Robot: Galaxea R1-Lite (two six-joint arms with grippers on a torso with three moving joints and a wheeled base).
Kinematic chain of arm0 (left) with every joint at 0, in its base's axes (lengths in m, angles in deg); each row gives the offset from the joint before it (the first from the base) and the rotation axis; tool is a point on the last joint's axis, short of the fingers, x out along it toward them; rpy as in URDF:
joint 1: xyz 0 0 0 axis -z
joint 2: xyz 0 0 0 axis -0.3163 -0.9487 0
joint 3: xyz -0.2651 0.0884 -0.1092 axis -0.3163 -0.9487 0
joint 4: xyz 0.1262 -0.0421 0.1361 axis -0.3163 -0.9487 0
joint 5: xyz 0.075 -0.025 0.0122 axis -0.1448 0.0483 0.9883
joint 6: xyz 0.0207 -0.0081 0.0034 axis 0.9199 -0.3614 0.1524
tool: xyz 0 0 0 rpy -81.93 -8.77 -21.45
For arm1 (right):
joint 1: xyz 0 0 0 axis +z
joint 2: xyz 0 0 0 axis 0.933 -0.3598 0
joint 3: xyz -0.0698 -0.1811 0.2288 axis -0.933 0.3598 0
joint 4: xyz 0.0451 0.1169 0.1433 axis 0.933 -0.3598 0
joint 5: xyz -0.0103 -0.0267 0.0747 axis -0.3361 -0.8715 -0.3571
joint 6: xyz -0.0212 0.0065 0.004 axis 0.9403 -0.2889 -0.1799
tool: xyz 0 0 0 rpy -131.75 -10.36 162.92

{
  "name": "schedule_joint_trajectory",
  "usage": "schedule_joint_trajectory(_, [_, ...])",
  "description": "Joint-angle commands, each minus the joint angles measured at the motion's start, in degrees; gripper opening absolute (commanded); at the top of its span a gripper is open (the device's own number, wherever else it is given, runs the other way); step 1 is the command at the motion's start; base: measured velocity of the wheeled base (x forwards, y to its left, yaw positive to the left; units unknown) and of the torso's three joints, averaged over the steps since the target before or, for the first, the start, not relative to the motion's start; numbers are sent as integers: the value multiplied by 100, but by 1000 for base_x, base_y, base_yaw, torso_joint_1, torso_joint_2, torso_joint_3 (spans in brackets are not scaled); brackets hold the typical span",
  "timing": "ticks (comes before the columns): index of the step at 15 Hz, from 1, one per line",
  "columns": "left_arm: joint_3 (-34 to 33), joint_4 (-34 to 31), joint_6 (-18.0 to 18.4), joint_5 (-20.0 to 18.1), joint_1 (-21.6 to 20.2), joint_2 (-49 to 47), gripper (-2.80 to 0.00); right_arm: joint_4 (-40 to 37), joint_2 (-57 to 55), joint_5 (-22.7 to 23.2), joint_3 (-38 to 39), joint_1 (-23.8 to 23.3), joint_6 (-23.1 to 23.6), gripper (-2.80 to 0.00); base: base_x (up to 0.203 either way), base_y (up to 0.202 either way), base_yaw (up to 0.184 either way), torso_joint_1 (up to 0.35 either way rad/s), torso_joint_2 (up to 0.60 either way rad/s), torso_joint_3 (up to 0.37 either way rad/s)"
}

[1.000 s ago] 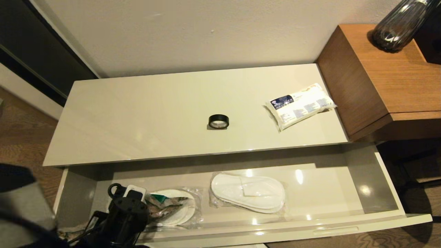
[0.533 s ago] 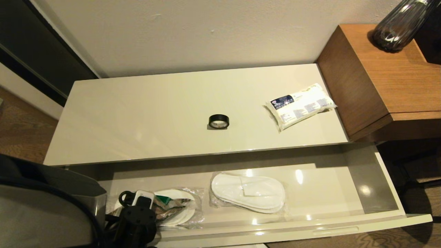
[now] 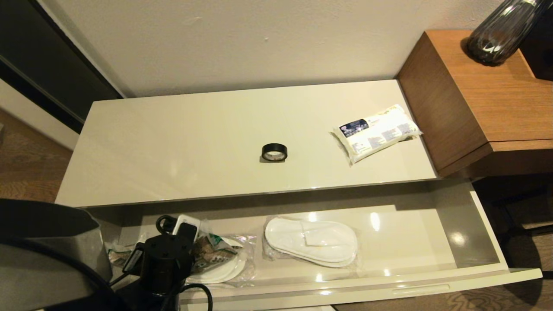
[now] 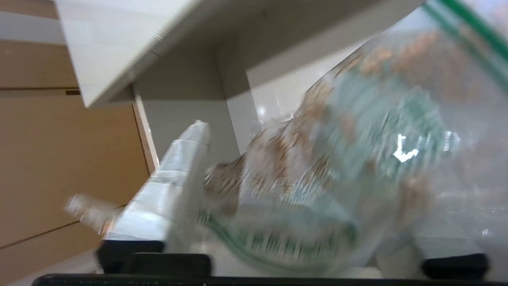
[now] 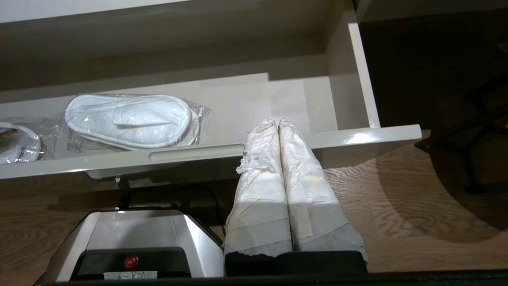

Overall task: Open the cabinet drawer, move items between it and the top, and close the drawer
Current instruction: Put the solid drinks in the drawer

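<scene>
Cabinet drawer (image 3: 484, 242) is pulled fully out, front rail toward the robot. The top (image 3: 173, 147) carries the tissue pack (image 3: 375, 132) near its right edge and the tape roll (image 3: 274, 152) around mid-span, slightly toward the front edge.

In the drawer: wrapped slippers (image 3: 311, 239) lie mid-drawer, long axis along the drawer's length. Snack bag (image 3: 211, 255) sits at the left end, partly over a second wrapped white pair (image 3: 231, 268).

Left gripper (image 3: 179, 231) is down in the drawer's left end, right at the bag. Left wrist view shows the snack bag filling the space ahead of the fingers (image 4: 178, 178), with film running down between them. Looks like the bag is being released, fingers opening around it, though blur stops me confirming a clean release. Judgement: the step in hand is setting the bag down in the drawer and releasing it.

Key relation: the top's front edge overhangs the back of the drawer, so the left gripper has to come up and toward the robot before going over the top. Left arm is clearly the nearer one.

Right gripper (image 5: 278, 131) is parked low in front of the drawer rail, just right of the handle slot (image 5: 196, 152), padded fingers pressed together, holding nothing.
</scene>
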Motion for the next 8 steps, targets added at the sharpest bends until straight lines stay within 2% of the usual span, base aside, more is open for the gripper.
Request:
schedule_joint_trajectory(1, [-22,54,16,40,-46,413,0,0,0,-1,9,2,2,-280,0,0,0,0,0,0])
schedule_joint_trajectory(6, [-352,-103,42,73,-119,1578,0,0,0,-1,9,2,2,-280,0,0,0,0,0,0])
schedule_joint_trajectory(8, [-297,-105,35,60,-346,1549,0,0,0,-1,9,2,2,-280,0,0,0,0,0,0])
